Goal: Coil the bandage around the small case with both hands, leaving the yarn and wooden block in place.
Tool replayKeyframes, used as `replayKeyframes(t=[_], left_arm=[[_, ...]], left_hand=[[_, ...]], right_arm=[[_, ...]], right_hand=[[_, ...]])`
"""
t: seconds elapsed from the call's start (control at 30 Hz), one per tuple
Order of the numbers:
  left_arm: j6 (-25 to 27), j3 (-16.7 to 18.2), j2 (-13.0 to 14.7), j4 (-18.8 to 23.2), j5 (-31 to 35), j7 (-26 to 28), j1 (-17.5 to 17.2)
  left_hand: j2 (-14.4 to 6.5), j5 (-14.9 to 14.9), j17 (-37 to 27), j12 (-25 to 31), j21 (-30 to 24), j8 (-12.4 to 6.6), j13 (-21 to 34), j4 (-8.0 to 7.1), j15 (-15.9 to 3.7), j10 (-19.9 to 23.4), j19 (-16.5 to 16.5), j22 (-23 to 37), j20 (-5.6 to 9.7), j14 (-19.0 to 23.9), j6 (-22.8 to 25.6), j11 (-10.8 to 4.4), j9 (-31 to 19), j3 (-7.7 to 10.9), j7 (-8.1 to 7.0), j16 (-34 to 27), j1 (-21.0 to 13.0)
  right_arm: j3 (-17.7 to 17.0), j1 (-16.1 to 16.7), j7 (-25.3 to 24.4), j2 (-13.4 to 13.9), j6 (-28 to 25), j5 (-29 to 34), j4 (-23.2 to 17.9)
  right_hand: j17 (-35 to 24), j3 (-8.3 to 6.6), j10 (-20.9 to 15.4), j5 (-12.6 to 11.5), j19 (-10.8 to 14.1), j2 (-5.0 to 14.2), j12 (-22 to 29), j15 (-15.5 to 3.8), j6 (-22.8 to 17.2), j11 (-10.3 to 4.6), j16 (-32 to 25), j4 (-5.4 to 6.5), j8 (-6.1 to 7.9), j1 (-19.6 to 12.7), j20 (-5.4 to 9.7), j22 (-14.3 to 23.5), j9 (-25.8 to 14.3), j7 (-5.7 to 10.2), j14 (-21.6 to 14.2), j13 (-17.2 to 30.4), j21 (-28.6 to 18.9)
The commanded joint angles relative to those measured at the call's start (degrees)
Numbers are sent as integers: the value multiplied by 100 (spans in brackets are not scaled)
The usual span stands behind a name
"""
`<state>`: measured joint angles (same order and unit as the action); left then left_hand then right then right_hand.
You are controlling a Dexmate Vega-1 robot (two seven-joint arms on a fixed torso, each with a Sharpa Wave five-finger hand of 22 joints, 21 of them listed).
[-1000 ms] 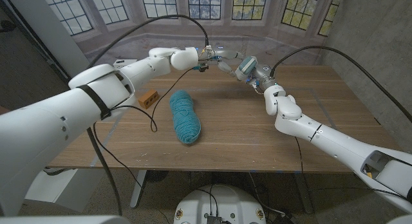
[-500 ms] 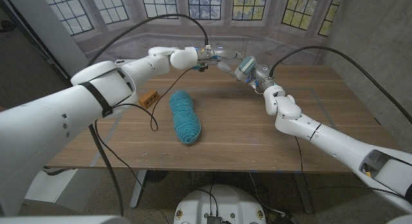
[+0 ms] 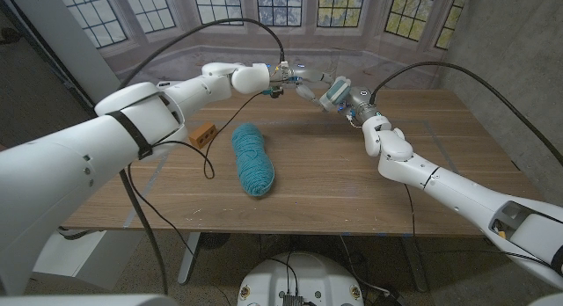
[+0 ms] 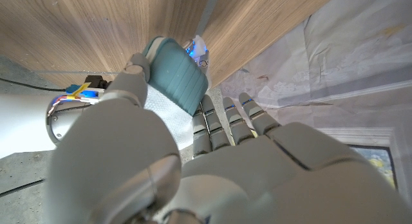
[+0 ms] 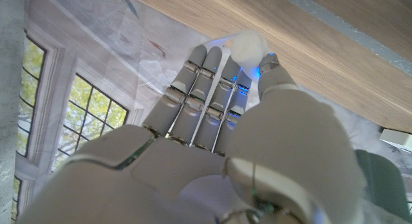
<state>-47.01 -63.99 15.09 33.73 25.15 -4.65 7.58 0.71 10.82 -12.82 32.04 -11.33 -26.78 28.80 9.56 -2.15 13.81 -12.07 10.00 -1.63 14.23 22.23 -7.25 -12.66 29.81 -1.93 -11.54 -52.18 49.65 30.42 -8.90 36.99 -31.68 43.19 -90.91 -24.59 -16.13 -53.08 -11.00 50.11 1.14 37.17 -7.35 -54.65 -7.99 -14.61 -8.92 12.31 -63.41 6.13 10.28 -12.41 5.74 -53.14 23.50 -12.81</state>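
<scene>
Left robot hand (image 3: pixel 283 75): raised over the far middle of the table, close to the right robot hand. In the left wrist view (image 4: pixel 212 159), thumb presses white bandage against a teal case; remaining fingers extended straight alongside.

Small case (image 4: pixel 175 73): teal, ribbed, rounded end; held up off the table at the thumb tip of the left robot hand. In head view visible between the hands.

Bandage (image 4: pixel 168 111): white woven strip, lies under the case against the left thumb and palm. Extent of wrap around the case not discernible.

Right robot hand (image 3: pixel 342 112): raised just right of the left robot hand, fingertips nearly meeting it. In the right wrist view (image 5: pixel 212 121), fingers straight and together, thumb tip pressed to a small white piece (image 5: pixel 248 47) at the fingertips, likely the bandage end; grip not certain.

Yarn (image 3: pixel 252 158): teal skein, lying lengthwise at table centre, near of both hands, untouched.

Wooden block (image 3: pixel 203 134): orange-brown, left of the yarn, apart from it.

Table (image 3: pixel 334 183): wood grain, pale tape lines at left and right.

Cable (image 3: pixel 208 156): black, loops from the left arm down onto the table between block and yarn.

Writing / brands: none legible.
</scene>
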Motion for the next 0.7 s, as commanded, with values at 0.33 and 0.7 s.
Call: replayKeyframes(t=[0.33, 0.7], left_arm=[[33, -48, -31, -113, -13, -483, 121], [-88, -238, -245, -599, -44, -532, 299]], left_hand=[[-70, 24, -2, 43, -10, -620, 32, -76, 26, 29, 43, 26, 4, 10, 96, 22, -26, 102, -19, 10, -5], [-72, 22, -3, 46, -10, -621, 32, -81, 23, 35, 49, 26, 11, 1, 96, 28, -25, 104, -8, 13, 11]], right_arm=[[35, -80, -92, 22, 106, 82, 224], [38, -148, -28, 108, 183, 193, 189]], right_hand=[[-20, -12, -38, -20, 7, 27, -30, -593, -14, -49, 41, 18, 26, -38, 99, 11, -17, 31, -67, 28, 23], [-26, -13, -42, -18, 6, 30, -34, -592, -6, -59, 58, 15, 25, -41, 105, 11, -19, 35, -71, 36, 24]])
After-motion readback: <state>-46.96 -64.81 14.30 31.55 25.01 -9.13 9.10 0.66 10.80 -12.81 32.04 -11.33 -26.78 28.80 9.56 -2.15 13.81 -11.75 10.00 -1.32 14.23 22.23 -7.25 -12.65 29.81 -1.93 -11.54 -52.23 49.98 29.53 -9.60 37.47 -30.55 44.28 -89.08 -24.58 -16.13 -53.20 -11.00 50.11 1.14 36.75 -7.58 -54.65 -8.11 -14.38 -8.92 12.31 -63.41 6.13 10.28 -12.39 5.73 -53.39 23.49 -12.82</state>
